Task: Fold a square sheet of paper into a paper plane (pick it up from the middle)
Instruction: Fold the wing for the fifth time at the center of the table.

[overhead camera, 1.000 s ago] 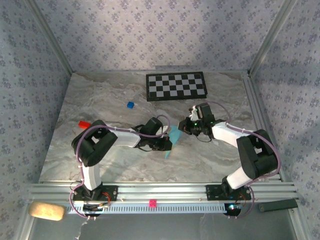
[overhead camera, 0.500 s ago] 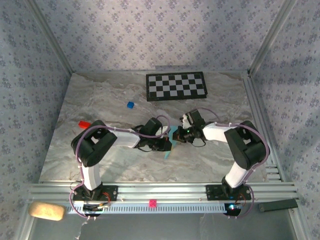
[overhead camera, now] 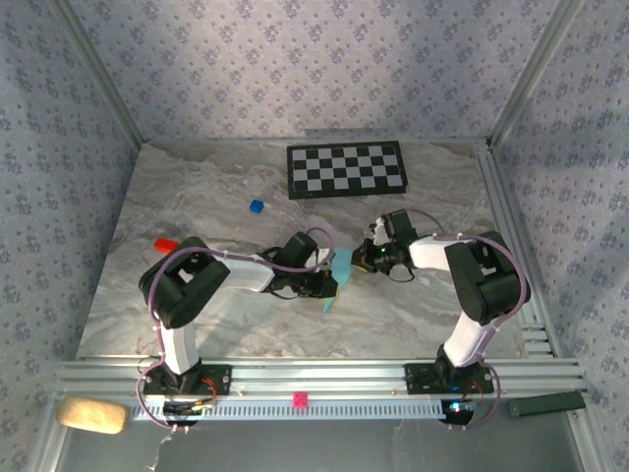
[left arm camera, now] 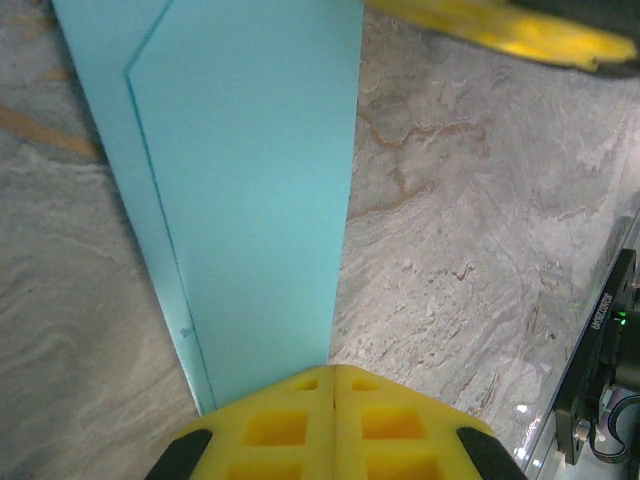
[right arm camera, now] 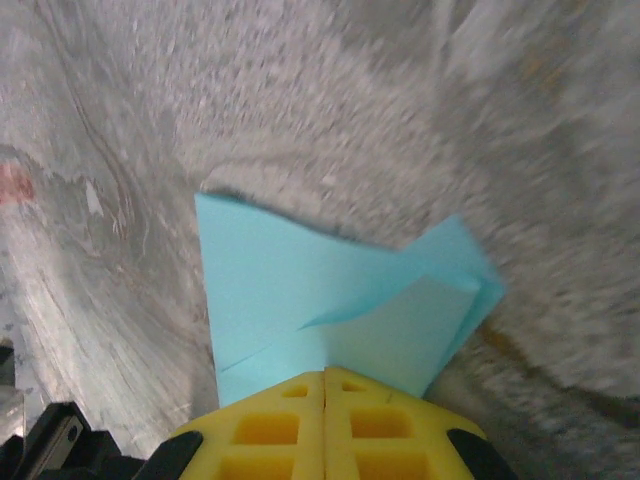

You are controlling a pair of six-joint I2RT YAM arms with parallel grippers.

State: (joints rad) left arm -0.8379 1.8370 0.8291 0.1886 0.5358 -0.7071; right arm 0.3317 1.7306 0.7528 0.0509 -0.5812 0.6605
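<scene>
**Inspector:** Left gripper (left arm camera: 333, 372), state?
**Observer:** Yellow fingers pressed together, pinching the near end of the light-blue sheet of paper (left arm camera: 250, 170). A fold line runs along the sheet. The arm reaches low from lower left toward frame centre.
**Inspector:** Right gripper (right arm camera: 325, 376)?
**Observer:** Clamped likewise on the sheet's other side, folded layers fanning beyond its fingers. The arm bends in from the right, wrist low.
**Inspector:** Sheet's position?
**Observer:** Mid-frame over the marble table (overhead camera: 197, 315), between both grippers, possibly slightly lifted; the overhead view is too small to confirm.
**Inspector:** Beyond?
**Observer:** Blue cube (overhead camera: 257, 206) up-left of centre; checkerboard (overhead camera: 346, 169) at the far edge.
</scene>
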